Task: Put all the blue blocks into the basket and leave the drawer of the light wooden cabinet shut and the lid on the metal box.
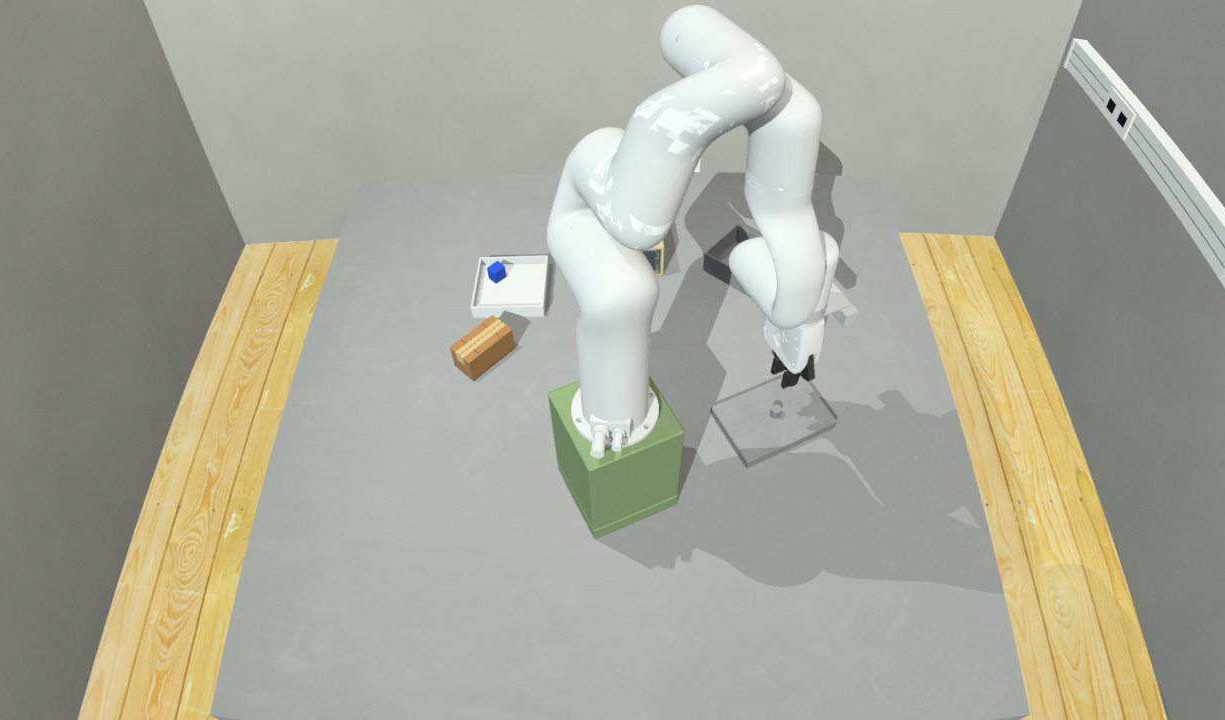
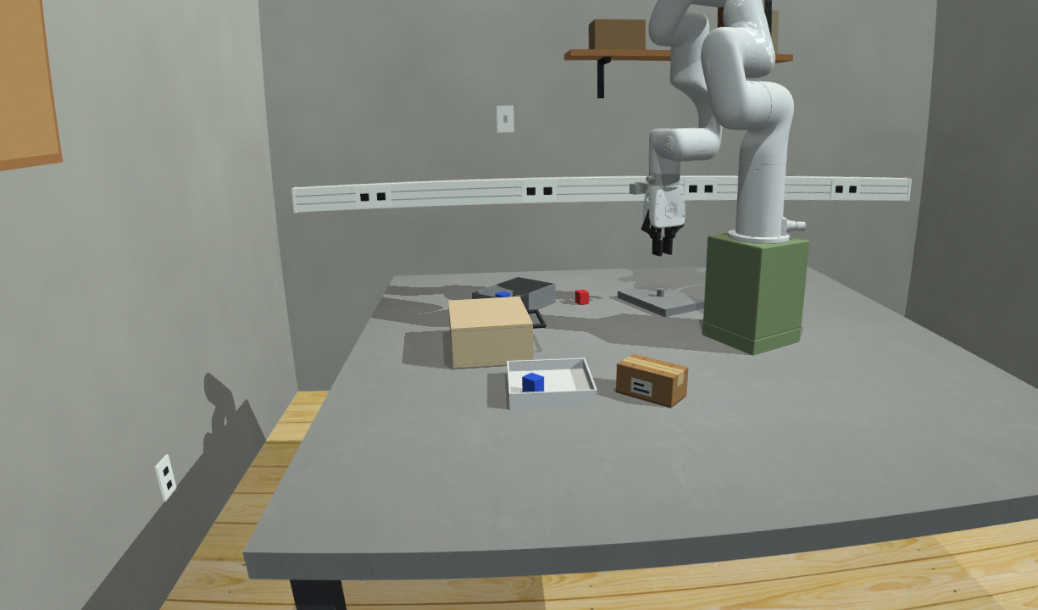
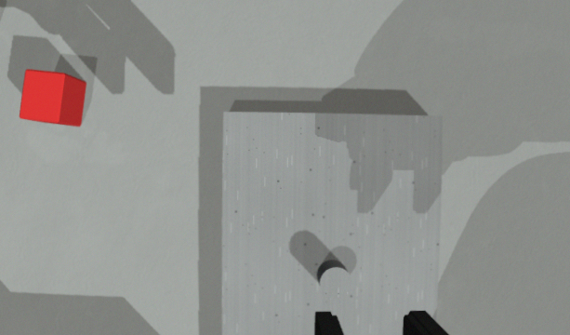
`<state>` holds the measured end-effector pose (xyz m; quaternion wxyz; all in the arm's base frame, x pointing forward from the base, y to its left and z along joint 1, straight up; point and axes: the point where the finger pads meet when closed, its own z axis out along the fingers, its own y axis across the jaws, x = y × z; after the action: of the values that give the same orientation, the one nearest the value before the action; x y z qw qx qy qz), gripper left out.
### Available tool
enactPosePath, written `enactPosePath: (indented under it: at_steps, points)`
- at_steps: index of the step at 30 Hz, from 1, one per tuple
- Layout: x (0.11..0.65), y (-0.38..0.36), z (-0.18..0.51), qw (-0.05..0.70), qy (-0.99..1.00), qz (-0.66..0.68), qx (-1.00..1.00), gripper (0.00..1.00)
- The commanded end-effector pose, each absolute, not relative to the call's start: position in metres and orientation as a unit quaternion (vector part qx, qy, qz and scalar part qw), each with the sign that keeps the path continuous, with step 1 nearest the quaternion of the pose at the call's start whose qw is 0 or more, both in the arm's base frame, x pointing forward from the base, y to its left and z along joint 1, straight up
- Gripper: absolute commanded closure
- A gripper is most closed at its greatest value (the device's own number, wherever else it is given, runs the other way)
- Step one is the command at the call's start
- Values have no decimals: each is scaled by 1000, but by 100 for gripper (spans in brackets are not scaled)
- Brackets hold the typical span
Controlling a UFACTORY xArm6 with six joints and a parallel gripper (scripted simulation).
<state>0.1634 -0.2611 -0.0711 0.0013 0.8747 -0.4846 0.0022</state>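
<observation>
The metal box's flat grey lid (image 1: 741,431) (image 2: 675,305) (image 3: 275,209) lies on the table beside the arm's base, with its small knob (image 1: 775,410) (image 2: 658,291) (image 3: 333,271) standing free. My gripper (image 1: 793,376) (image 2: 663,248) (image 3: 373,326) hangs above the lid, its fingers a little apart and empty. The open dark metal box (image 1: 719,259) (image 2: 533,288) holds a blue block (image 2: 502,293); the arm hides that block in the top view. The white basket (image 1: 509,310) (image 2: 550,398) holds another blue block (image 1: 497,272) (image 2: 533,382). The light wooden cabinet (image 2: 490,330) stands behind the basket.
A red block (image 2: 581,296) (image 3: 52,97) lies between the metal box and the lid. A brown cardboard box (image 1: 482,346) (image 2: 651,380) sits next to the basket. The arm's green pedestal (image 1: 616,474) (image 2: 750,303) stands mid-table.
</observation>
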Motion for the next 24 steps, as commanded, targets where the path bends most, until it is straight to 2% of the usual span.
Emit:
enactPosePath:
  at_steps: [1, 24]
  points:
    - [164, -262, -52, 2, -485, 3, 875, 72]
    - [168, -264, -28, 2, -482, 3, 876, 72]
